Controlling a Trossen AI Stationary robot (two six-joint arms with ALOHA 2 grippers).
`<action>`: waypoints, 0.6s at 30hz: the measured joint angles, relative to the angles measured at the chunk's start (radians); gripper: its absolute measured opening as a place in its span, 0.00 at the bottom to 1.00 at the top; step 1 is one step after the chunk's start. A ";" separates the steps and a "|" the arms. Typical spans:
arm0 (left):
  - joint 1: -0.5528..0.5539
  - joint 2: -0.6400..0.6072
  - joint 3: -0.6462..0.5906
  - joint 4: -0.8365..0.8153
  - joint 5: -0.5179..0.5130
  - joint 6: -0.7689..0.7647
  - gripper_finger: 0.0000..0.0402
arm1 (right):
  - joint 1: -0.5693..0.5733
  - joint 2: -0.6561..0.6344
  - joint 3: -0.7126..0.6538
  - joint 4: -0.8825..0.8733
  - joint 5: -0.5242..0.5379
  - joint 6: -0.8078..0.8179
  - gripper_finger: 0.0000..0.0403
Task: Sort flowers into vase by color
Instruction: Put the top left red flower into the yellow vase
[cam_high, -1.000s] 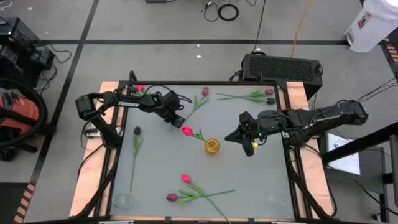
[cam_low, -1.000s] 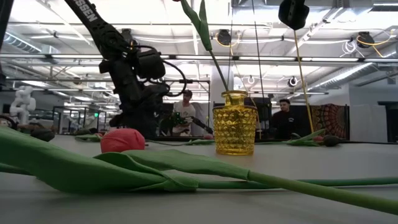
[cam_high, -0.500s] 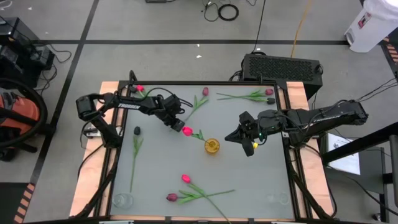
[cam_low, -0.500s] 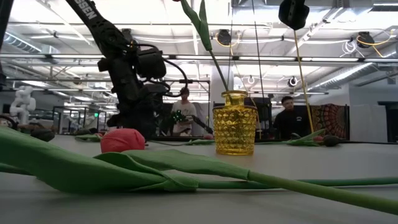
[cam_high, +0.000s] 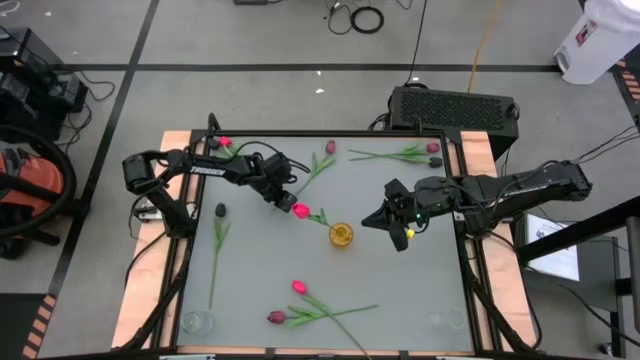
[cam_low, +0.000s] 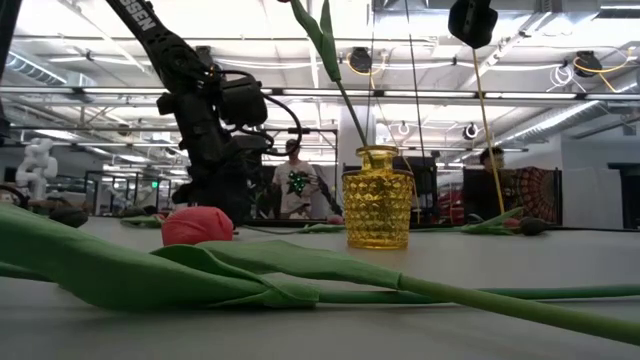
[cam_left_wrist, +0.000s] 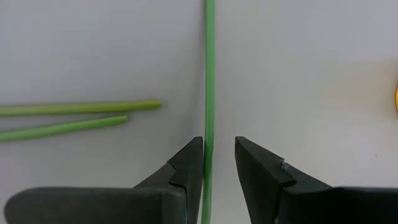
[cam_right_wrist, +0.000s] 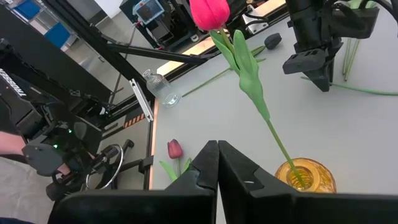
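A yellow vase (cam_high: 341, 235) stands mid-table with one pink tulip (cam_right_wrist: 209, 12) in it, leaning toward the table's left. Another pink tulip (cam_high: 330, 147) lies on the table behind it. Its stem (cam_left_wrist: 209, 74) runs toward the near left and passes between the fingers of my left gripper (cam_left_wrist: 219, 142). That gripper (cam_high: 286, 198) is open and points steeply down near the stem's free end. My right gripper (cam_right_wrist: 217, 146) is shut and empty; it hangs well above the table, to the right of the vase (cam_right_wrist: 306, 176). My left gripper has one finger on either side of the lying tulip's stem (cam_left_wrist: 209, 155), coming from above, with the stem running along the gap. The stem lies close beside one finger (cam_left_wrist: 189, 163). I cannot tell whether that finger touches it.
Two tulips (cam_high: 400, 155) lie at the far right, and their stem ends (cam_left_wrist: 81, 109) lie well to the right of my left gripper. A dark tulip (cam_high: 220, 210) lies at the left, a pink one (cam_high: 225, 143) at the far left corner. Several tulips (cam_high: 300, 312) lie near the front edge. A clear glass vase (cam_high: 197, 322) stands at the near left.
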 joint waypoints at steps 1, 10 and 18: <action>0.000 0.000 0.000 -0.002 0.000 0.000 0.25 | 0.000 0.000 0.000 0.000 0.000 0.000 0.00; 0.000 0.000 0.000 -0.051 0.000 0.000 0.16 | 0.000 0.000 0.000 0.000 0.000 0.000 0.00; 0.000 0.000 0.000 -0.052 0.004 0.000 0.02 | 0.000 0.000 0.000 0.000 0.000 0.000 0.00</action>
